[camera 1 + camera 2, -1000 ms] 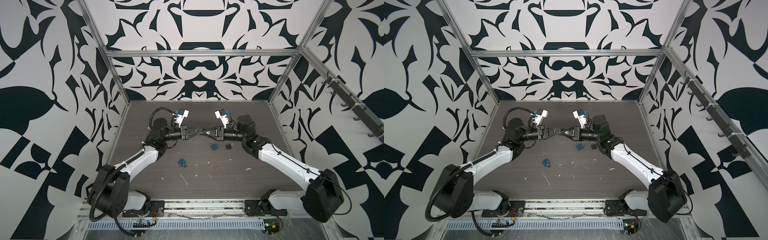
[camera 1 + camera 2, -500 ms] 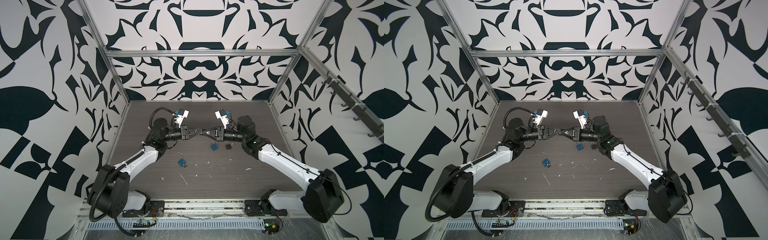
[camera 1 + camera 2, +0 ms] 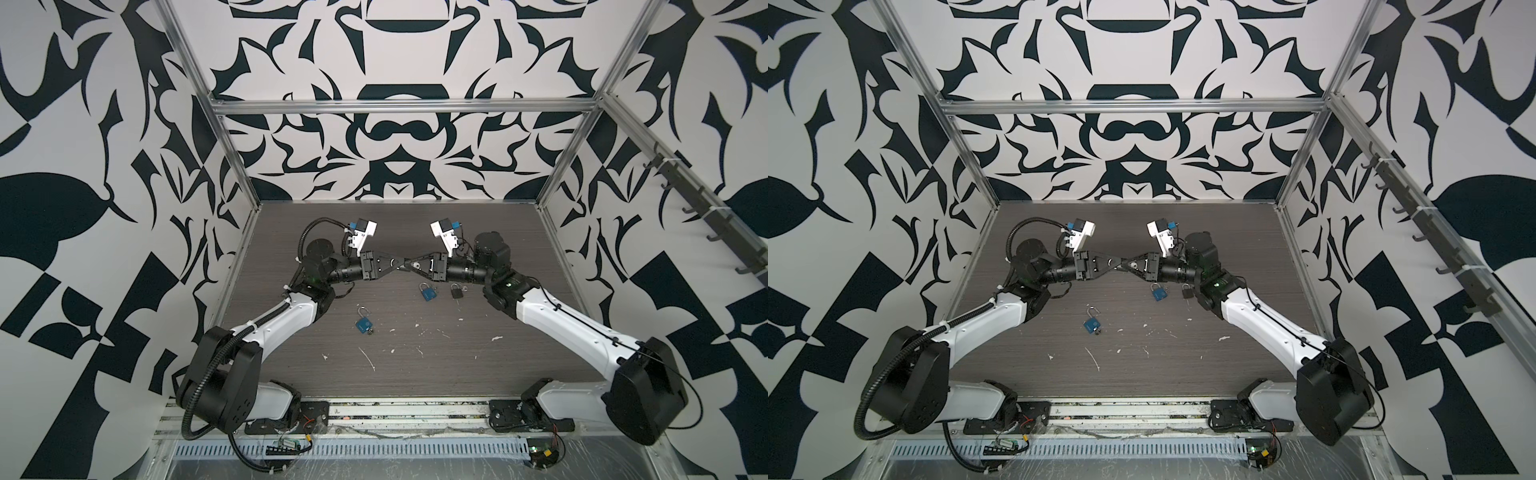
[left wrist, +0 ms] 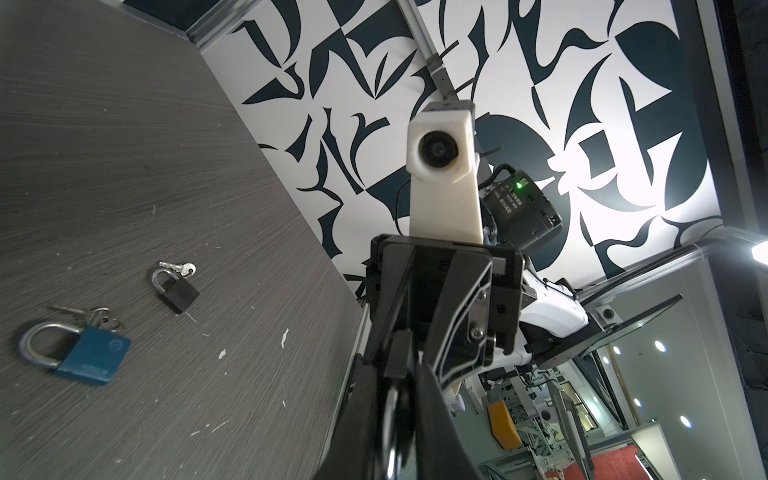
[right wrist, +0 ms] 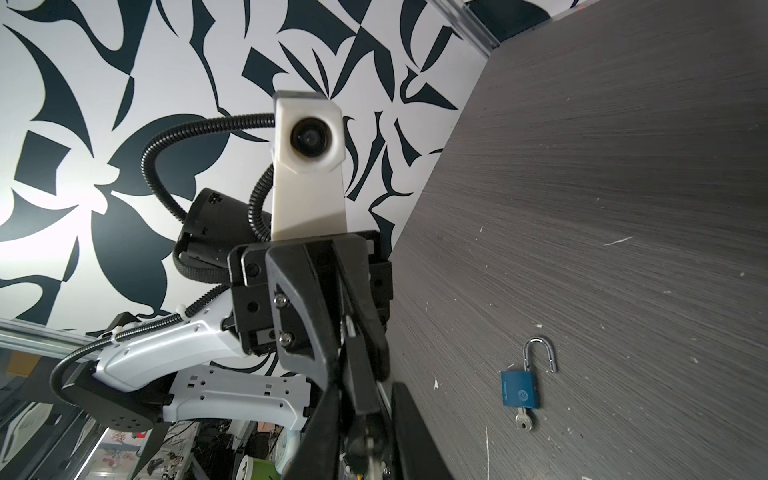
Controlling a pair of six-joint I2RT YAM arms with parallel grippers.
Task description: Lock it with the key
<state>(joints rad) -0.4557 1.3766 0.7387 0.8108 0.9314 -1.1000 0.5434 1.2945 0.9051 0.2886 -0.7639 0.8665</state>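
Your left gripper (image 3: 398,266) and right gripper (image 3: 413,263) meet tip to tip. The left pinches a thin metal piece (image 4: 390,419) (too dark to name); the right's grip I cannot tell. At their 7 o'clock lies the open blue padlock (image 3: 363,325), key (image 5: 523,423) inserted.

Black-and-white patterned walls (image 3: 395,137), aluminium frame bars (image 3: 399,106), dark grey wood-grain tabletop (image 3: 457,374) flecked with white scuffs, hook rail (image 3: 717,216) at right.
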